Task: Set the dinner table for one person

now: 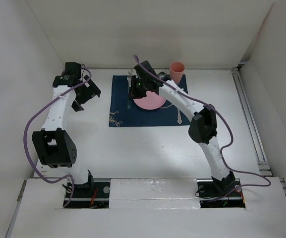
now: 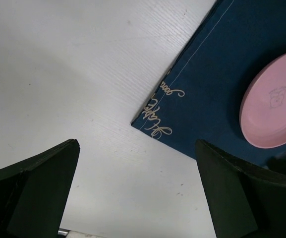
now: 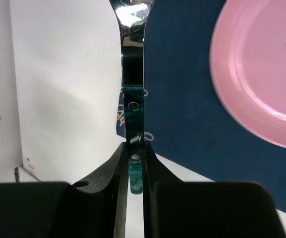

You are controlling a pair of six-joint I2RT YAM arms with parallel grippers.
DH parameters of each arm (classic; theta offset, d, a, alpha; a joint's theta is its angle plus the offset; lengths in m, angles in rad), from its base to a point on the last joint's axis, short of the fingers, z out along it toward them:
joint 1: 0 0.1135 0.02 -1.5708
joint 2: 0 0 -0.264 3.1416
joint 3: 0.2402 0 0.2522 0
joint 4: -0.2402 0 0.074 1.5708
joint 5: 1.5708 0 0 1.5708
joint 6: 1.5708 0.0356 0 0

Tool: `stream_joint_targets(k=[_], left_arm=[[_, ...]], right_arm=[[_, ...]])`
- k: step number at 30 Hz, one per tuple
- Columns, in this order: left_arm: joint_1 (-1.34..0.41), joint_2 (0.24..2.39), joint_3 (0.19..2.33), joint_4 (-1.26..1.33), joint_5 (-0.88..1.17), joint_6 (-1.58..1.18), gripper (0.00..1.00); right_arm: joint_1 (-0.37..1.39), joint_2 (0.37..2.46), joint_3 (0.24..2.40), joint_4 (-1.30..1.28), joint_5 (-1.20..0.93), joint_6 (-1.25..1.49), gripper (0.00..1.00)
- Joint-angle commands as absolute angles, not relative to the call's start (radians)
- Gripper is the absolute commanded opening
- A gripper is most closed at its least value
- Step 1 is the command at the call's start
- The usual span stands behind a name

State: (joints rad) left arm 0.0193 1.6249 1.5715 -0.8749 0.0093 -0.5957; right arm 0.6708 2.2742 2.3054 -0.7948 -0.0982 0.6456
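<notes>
The white dinner table [image 1: 147, 148] carries a navy placemat [image 1: 123, 106] with a pink plate [image 1: 150, 102] on it. My right gripper [image 1: 133, 89] hangs over the placemat's left part, beside the plate. It is shut on the green riveted handle of a metal fork [image 3: 133, 74], whose tines show in the top view [image 1: 129, 74]. In the right wrist view the gripper [image 3: 135, 148] holds the fork lengthwise along the placemat's left edge [image 3: 182, 99], with the plate [image 3: 261, 69] to the right. My left gripper [image 1: 85, 91] is open and empty over bare table, left of the placemat [image 2: 217, 74].
A pink cup [image 1: 177, 69] stands at the placemat's far right corner. A slim metal utensil [image 1: 179, 115] lies right of the plate. Upright white panels enclose the table on the left, far and right sides. The plate [image 2: 274, 106] also shows in the left wrist view.
</notes>
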Motion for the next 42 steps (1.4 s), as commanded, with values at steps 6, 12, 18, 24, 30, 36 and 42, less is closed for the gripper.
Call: stream_joint_targets(k=[6, 12, 18, 24, 30, 36, 42], left_arm=[[0.021, 1.491, 1.477, -0.859, 0.012, -0.571, 1.0], [0.021, 1.459, 1.439, -0.85, 0.012, -0.561, 1.0], [0.021, 1.459, 1.43, -0.85, 0.041, -0.561, 1.0], [0.021, 1.459, 1.43, -0.841, 0.051, -0.552, 1.0], [0.021, 1.459, 1.411, -0.841, 0.051, -0.552, 1.0], [0.021, 1.459, 1.402, -0.831, 0.051, -0.552, 1.0], [0.021, 1.459, 1.402, -0.831, 0.071, -0.552, 1.0]], right_arm=[[0.706, 2.42, 2.374, -0.62, -0.215, 0.782, 0.0], [0.706, 2.526, 2.503, -0.641, -0.248, 0.782, 0.0], [0.696, 2.582, 2.494, -0.621, -0.291, 0.773, 0.0], [0.706, 2.6, 2.453, -0.618, -0.281, 0.738, 0.0], [0.706, 2.631, 2.428, -0.63, -0.281, 0.72, 0.0], [0.706, 2.654, 2.437, -0.63, -0.345, 0.71, 0.0], [0.706, 2.688, 2.451, -0.65, -0.357, 0.687, 0.0]])
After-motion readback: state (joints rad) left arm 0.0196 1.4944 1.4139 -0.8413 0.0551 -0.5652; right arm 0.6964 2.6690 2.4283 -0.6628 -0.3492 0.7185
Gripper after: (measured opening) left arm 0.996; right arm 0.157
